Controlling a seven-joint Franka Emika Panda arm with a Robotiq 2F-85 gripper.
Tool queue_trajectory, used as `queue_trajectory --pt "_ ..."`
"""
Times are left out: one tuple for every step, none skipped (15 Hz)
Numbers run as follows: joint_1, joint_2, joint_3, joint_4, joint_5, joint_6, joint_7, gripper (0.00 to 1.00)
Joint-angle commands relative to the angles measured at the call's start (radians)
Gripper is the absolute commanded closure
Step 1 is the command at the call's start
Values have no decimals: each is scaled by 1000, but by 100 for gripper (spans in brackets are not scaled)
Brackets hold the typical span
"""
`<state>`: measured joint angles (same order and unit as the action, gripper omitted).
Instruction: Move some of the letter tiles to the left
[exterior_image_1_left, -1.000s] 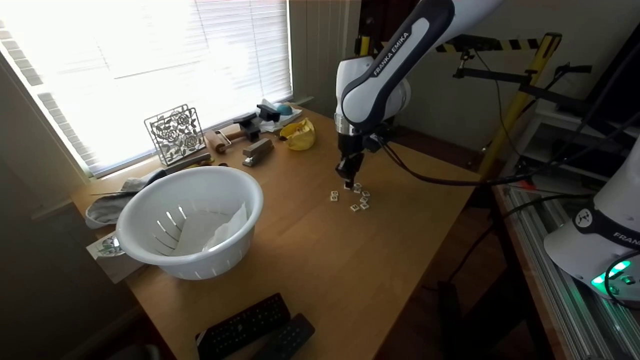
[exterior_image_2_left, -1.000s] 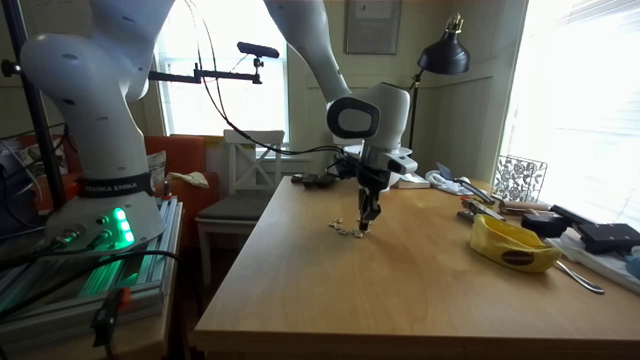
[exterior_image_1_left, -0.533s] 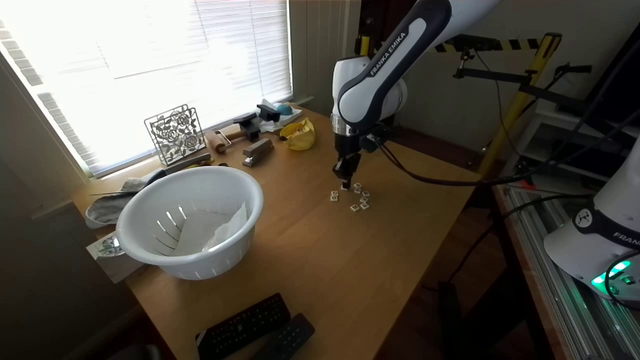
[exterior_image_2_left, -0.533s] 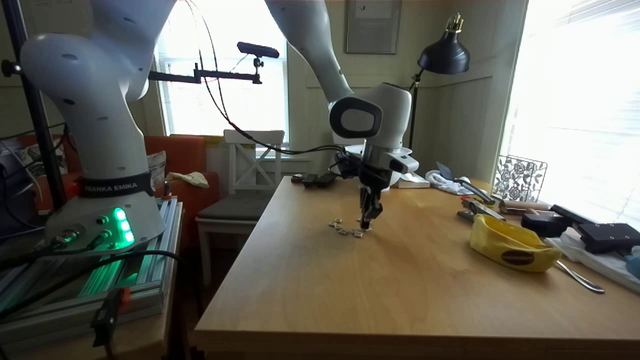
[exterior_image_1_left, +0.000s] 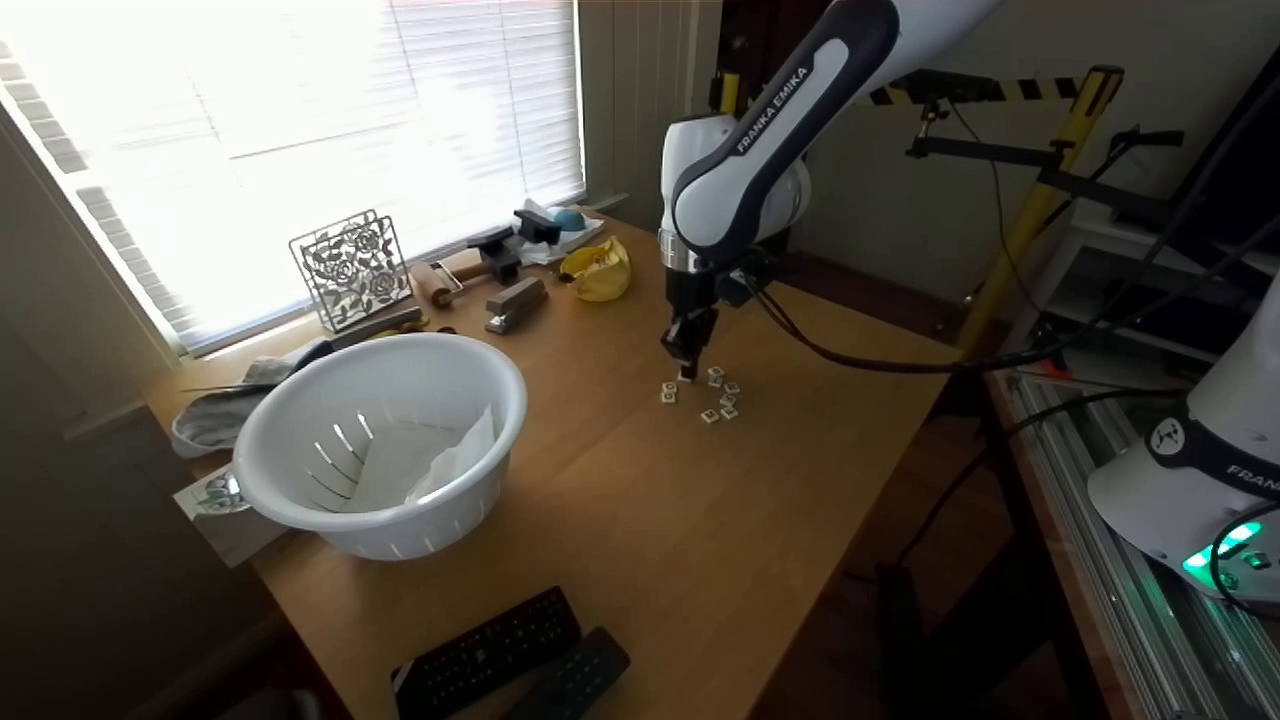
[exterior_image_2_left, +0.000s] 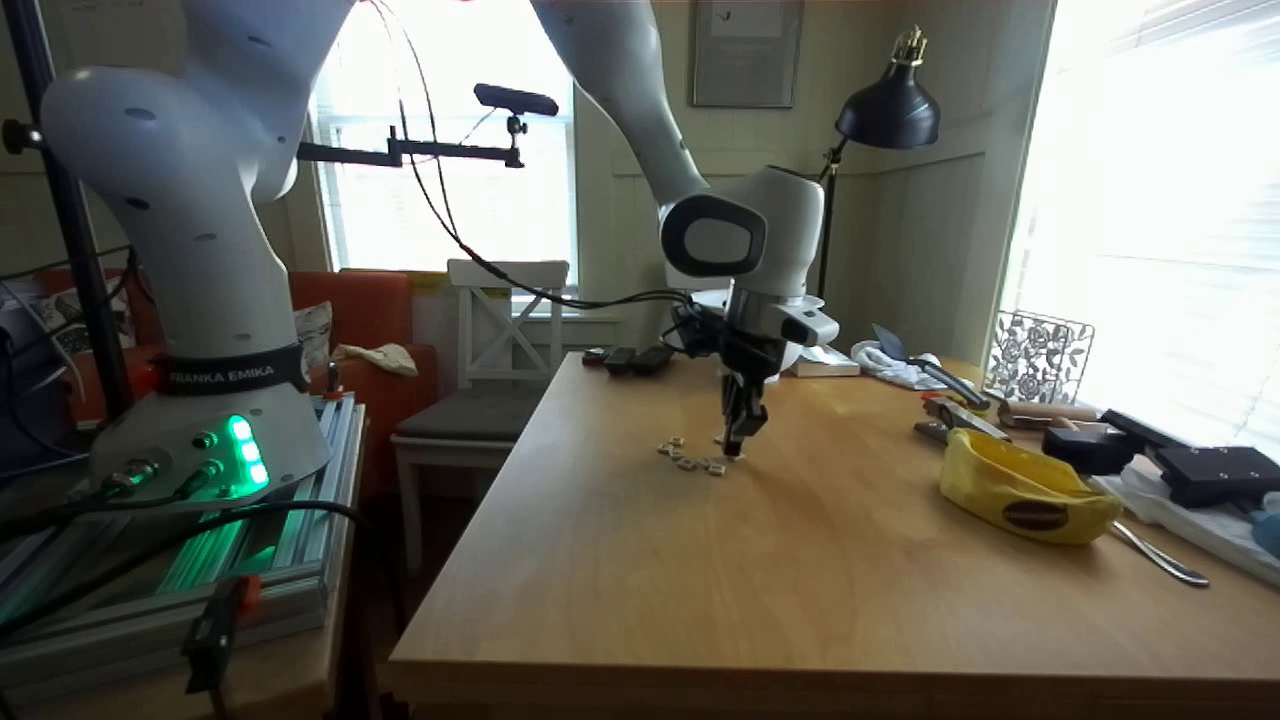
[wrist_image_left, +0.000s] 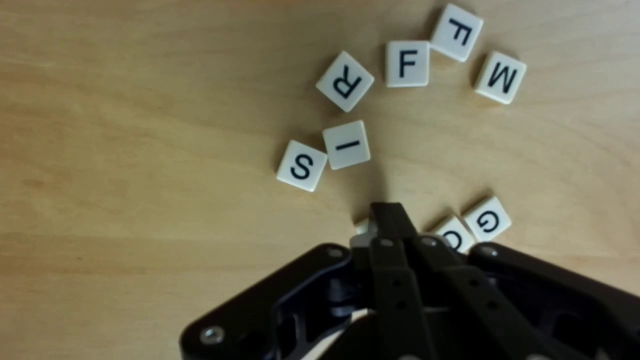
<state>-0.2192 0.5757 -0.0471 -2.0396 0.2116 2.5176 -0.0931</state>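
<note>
In an exterior view, a glossy, slitted white plastic bowl (exterior_image_1_left: 455, 520) stands on a smooth tan wooden table (exterior_image_1_left: 600, 520) beside bright slatted blinds (exterior_image_1_left: 300, 120). In an exterior view, a curved, open-topped yellow object (exterior_image_2_left: 1000, 492) shares it; a black lamp (exterior_image_2_left: 888, 112) stands beyond. In the wrist view, the black gripper (wrist_image_left: 392, 216) has its fingers pressed together, holding nothing; small cream square letter tiles (wrist_image_left: 347, 144), printed in black, lie on the table near the tips, which partly hide one.

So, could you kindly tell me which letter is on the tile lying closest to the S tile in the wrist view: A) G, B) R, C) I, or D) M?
C, since the I tile sits right beside the S tile, while the R tile lies farther off.
</note>
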Motion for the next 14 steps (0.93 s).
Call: queue_trajectory --pt "-12 35 16 42 14 -17 -3 100" --pt "-12 37 16 44 14 -17 -4 100" --pt "-13 39 18 47 15 -18 -5 100" --pt "-14 40 20 50 17 -17 -6 100" --pt "-14 42 21 53 18 -17 -7 100" --pt "-15 43 23 55 18 -17 -7 100" --pt "-15 45 24 57 19 -16 -8 100" --pt "-16 47 26 60 20 -17 -9 100" --pt "-16 49 26 63 20 -17 -9 100" --pt "-16 50 27 66 21 -17 -9 100" --pt "-16 51 28 68 21 -18 -9 100" --pt "-17 52 30 70 21 -20 -11 100" --pt "-16 53 31 72 20 -22 -11 100" --pt "-15 54 31 74 18 -23 -11 100"
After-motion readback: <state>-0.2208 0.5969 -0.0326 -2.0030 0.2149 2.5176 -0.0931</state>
